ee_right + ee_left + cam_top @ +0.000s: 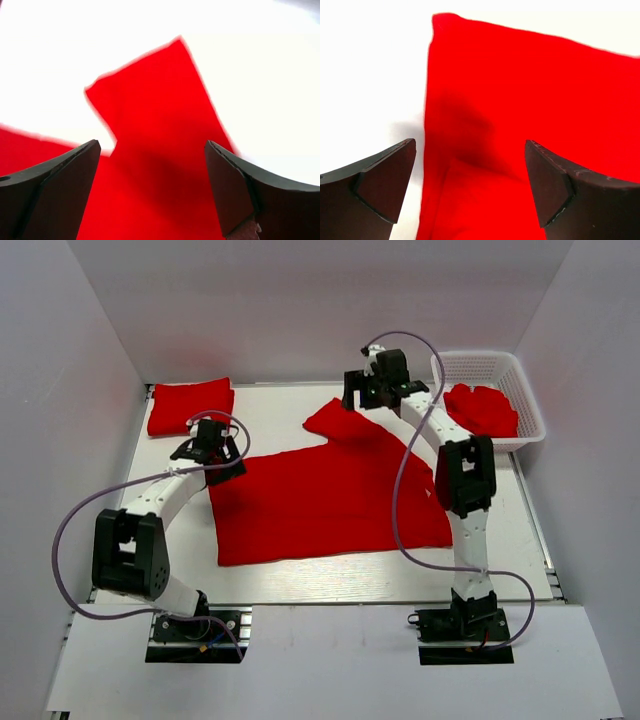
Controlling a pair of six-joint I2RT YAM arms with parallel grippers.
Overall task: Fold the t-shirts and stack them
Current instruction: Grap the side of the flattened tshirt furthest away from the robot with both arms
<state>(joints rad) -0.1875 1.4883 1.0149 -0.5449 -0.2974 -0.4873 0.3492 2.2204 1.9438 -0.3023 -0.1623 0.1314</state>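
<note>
A spread t-shirt is seen lying flat across the middle of the desk, just beyond the arm bases. The left hand is held wide and empty above the shirt's far left corner, straddling the cloth's edge. The right hand, equally wide and empty, is poised above the sleeve at the far side.

Trouble is judged likeliest at the pinch. The cloth is thin, so a layer may be missed altogether. What looks like a doubled edge under the left hand may also be taken unevenly, and the fold skewed. Were the two hands not raised together, the shirt could be dragged askew.

Farther back, a folded t-shirt is set at the far left corner, and a bundled t-shirt lies in a white lattice basket at far right. The desk is white and smooth, boxed in by plain pale walls on three sides.
</note>
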